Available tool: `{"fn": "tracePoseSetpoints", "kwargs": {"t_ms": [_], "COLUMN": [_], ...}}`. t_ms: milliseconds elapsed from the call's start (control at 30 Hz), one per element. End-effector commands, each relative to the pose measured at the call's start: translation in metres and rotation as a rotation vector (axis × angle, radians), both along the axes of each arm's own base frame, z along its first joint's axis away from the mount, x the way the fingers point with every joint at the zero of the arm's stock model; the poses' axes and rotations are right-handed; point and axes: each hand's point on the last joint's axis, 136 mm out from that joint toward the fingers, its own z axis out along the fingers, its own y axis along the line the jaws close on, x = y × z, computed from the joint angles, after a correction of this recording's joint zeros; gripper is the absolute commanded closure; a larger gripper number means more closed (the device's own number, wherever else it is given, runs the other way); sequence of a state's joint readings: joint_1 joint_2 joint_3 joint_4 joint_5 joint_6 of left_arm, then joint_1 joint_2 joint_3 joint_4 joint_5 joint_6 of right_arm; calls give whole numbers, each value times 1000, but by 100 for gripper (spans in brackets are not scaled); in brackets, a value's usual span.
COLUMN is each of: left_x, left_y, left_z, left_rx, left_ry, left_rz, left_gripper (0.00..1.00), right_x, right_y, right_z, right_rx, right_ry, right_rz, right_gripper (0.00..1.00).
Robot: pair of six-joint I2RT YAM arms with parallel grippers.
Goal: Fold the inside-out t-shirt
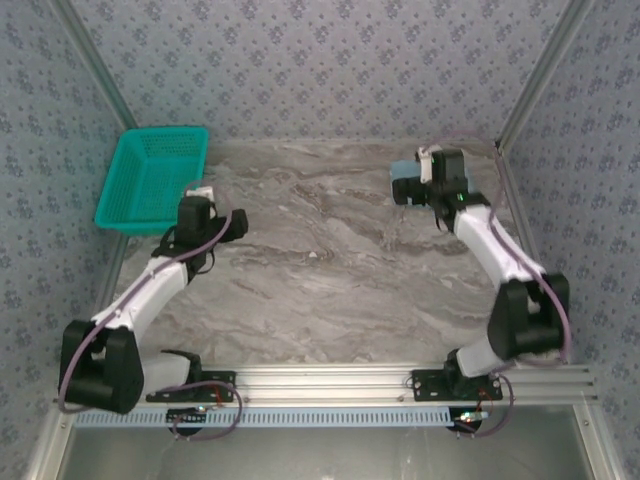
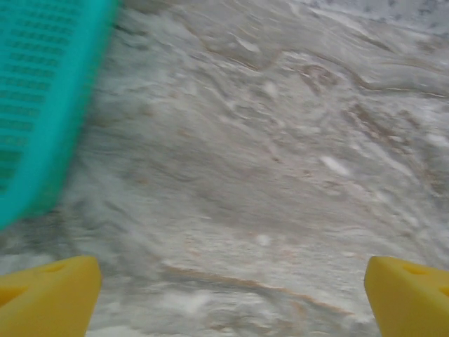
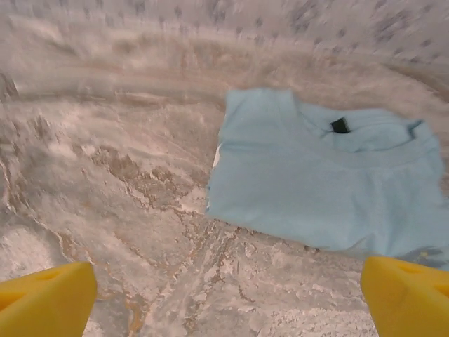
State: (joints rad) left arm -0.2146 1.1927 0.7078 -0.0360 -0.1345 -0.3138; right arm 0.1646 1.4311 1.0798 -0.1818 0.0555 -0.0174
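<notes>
The inside-out t-shirt (image 3: 330, 182) lies folded into a compact light-blue rectangle on the marble table at the back right, with a small dark tag (image 3: 340, 126) near its collar. In the top view the t-shirt (image 1: 405, 186) shows partly under my right arm. My right gripper (image 3: 228, 302) hovers just in front of it, open, with nothing between its yellow fingers (image 3: 45, 298); from above, the right gripper (image 1: 440, 178) sits over the cloth. My left gripper (image 2: 231, 302) is open over bare table beside the basket, and from above the left gripper (image 1: 195, 205) stands at the left.
A teal mesh basket (image 1: 155, 180) stands at the back left, its wall (image 2: 42, 98) close to my left fingers. Patterned walls and metal frame posts close in the table on three sides. The marble table (image 1: 320, 270) lies between the arms.
</notes>
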Motion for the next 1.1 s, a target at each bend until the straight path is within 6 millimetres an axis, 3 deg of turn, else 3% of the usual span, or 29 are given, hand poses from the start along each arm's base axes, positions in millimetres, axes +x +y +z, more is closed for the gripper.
{"fn": "tracePoseSetpoints", "kwargs": {"t_ms": [0,67,133,233,400,467,533,633,1067], "left_x": [-2,-6,-3,9,27,30,31,32,32], "left_y": [42,63,71,71,67,70,78,76,76], "left_z": [10,0,-14,-33,-49,-51,-68,-70,-70], "left_rx": [132,171,201,232,267,259,197,196,197], "left_ry": [-136,-142,-144,-136,-153,-195,-207,-195,-202], "left_rz": [144,203,184,134,67,60,65,50,49], "left_gripper": [2,3,2,2,2,2,2,2,2], "right_x": [-21,-39,-52,-55,-42,-46,-45,-47,-43], "right_y": [-37,-51,-65,-75,-79,-87,-95,-100,-83], "right_z": [-30,-48,-68,-96,-102,-115,-113,-121,-116], "right_rx": [-5,-20,-58,-31,-73,-21,-10,15,-48], "right_ry": [-82,-98,-135,-190,-243,-257,-313,-260,-279], "right_rz": [-209,-261,-289,-293,-272,-284,-298,-317,-256], "right_gripper": [0,0,0,0,0,0,0,0,0]}}
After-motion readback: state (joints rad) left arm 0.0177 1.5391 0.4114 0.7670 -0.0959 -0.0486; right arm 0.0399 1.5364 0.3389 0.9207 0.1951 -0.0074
